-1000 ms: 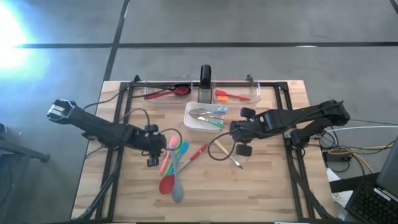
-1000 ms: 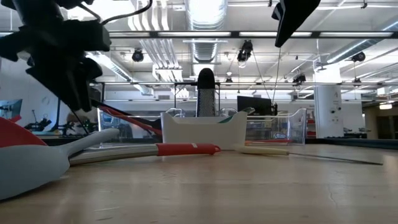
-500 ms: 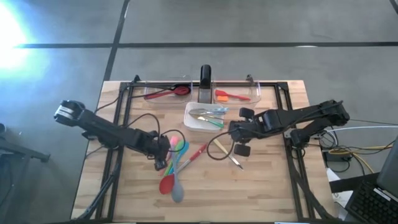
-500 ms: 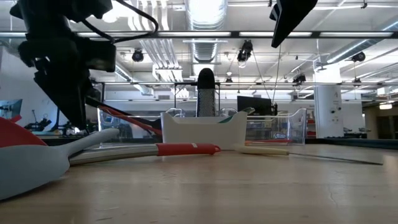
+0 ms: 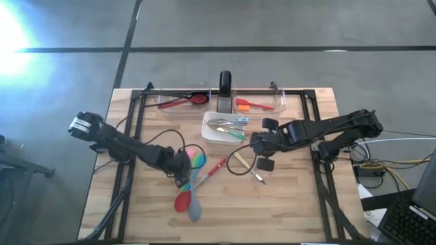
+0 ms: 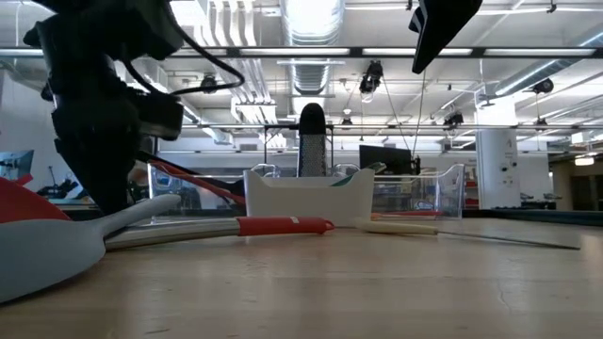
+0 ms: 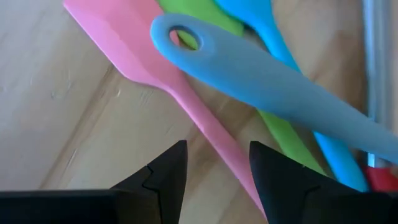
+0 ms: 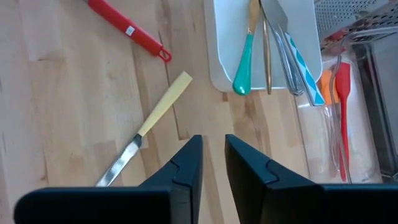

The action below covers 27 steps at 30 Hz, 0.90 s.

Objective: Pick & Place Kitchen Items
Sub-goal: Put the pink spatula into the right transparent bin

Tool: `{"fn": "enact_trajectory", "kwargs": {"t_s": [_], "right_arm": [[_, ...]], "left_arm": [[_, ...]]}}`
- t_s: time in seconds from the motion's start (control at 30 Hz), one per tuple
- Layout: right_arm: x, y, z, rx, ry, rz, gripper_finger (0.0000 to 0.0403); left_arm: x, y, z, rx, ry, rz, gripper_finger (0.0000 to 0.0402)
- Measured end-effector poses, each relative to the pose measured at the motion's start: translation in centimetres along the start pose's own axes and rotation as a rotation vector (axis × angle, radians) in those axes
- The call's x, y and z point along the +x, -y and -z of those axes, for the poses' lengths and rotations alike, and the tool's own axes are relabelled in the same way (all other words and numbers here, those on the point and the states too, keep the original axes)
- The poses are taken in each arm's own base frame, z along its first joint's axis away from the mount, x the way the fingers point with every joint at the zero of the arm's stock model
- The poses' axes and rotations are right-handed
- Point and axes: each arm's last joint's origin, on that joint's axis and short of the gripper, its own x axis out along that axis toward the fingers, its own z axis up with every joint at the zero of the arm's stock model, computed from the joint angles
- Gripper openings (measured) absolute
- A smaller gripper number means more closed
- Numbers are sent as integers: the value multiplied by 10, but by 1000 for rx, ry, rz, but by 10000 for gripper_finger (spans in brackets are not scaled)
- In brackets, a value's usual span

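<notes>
In the dish [image 5: 212, 135] and bins [image 5: 269, 107] sits perhaps half the haul, while the left gripper [image 7: 214, 171], part-open and empty, straddles the pink spoon [image 7: 152, 74] and the right gripper [image 8: 212, 163], narrow, holds nothing.

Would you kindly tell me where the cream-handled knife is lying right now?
In the high view, the cream-handled knife lies on the table right of centre, between the red-handled utensil and the right claw, below the white dish.
</notes>
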Motion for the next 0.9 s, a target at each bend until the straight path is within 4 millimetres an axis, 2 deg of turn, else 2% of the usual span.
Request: {"fn": "enact_trajectory", "kwargs": {"t_s": [0.33,0.57,0.77,0.9], "right_arm": [[0,0,0,1,1,-2,61],[0,0,0,-1,4,-3,60],[0,0,-1,-2,5,-3,53],[0,0,-1,-2,9,-3,54]], "left_arm": [[22,-1,2,-76,9,-128,177],[23,-10,7,-50,-10,-255,177],[14,-21,12,44,-37,-381,177],[10,-23,12,209,-43,-393,177]]}}
